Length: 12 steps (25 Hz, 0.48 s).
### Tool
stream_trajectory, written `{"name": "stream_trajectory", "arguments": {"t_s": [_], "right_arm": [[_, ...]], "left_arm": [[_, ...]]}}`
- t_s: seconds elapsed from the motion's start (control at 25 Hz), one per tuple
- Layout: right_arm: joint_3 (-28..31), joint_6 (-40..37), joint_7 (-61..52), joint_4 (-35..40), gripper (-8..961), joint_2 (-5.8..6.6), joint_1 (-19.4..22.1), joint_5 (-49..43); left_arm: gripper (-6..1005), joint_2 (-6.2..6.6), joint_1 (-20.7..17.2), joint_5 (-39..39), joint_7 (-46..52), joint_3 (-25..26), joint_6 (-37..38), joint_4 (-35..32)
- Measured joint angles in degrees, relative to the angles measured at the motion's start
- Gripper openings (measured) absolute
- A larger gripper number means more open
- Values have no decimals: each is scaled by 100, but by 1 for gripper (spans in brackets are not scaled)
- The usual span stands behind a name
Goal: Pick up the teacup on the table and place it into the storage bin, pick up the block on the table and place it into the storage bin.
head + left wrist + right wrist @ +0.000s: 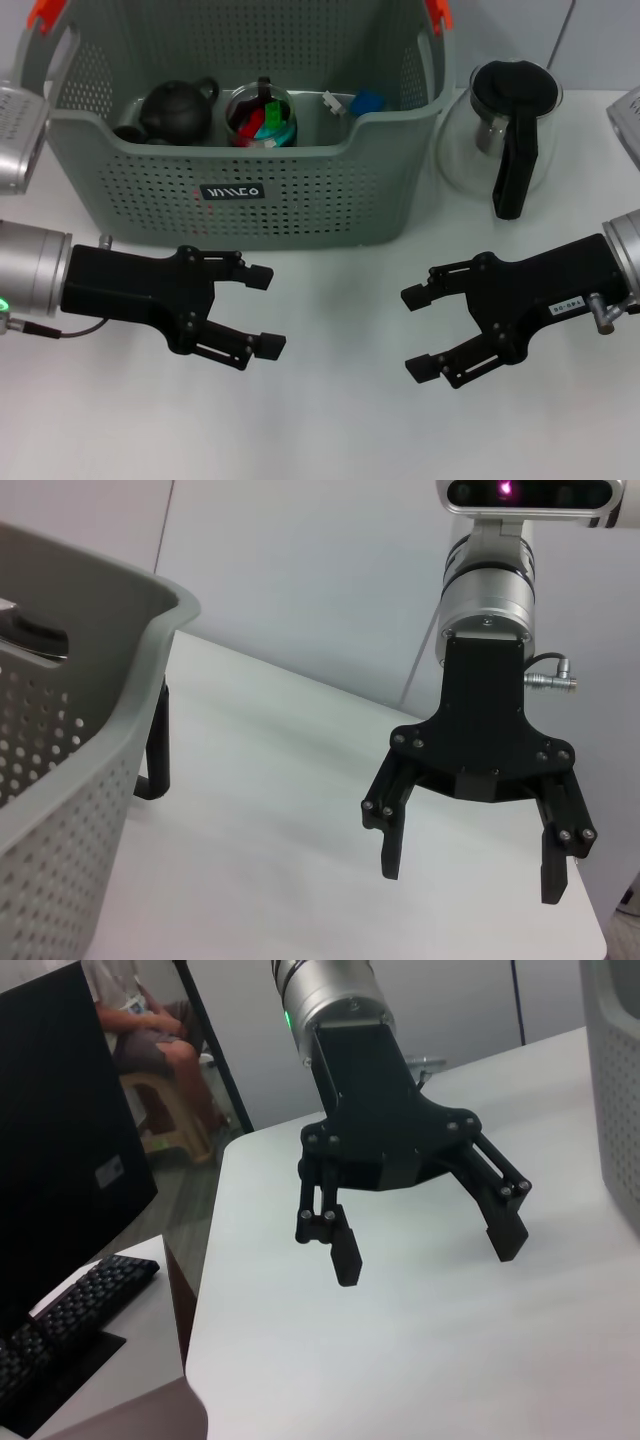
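Both spread wide, empty: left gripper (265, 310), right gripper (418, 332), just before storage bin (250, 160); inside, perhaps teacup (262, 117).

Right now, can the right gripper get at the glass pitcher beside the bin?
Probably yes. The right gripper is open over bare table, and the glass pitcher stands just beyond it, outside the storage bin, with nothing between.

Storage bin (250, 190): top and rear rim cut by upper frame edge in head view; only one corner in left wrist view. Front wall hides lower parts of dark teapot (178, 108) and glass jar (261, 117); jar contents unreadable, just coloured bits. Small items upper centre of bin too small to identify. Both arms cut at side edges. Black label (231, 191) text illegible.
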<state>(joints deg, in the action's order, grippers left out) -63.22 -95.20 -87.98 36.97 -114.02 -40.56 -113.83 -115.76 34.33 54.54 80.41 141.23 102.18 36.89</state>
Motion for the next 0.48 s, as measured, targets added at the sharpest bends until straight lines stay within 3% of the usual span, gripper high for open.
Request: {"name": "stream_trajectory", "arguments": {"t_s": [0.48], "right_arm": [[3,-17,0,12,945,10,-15,-8]], "left_arm": [[959,-32,-38,4,11,1,-6,-7]]}}
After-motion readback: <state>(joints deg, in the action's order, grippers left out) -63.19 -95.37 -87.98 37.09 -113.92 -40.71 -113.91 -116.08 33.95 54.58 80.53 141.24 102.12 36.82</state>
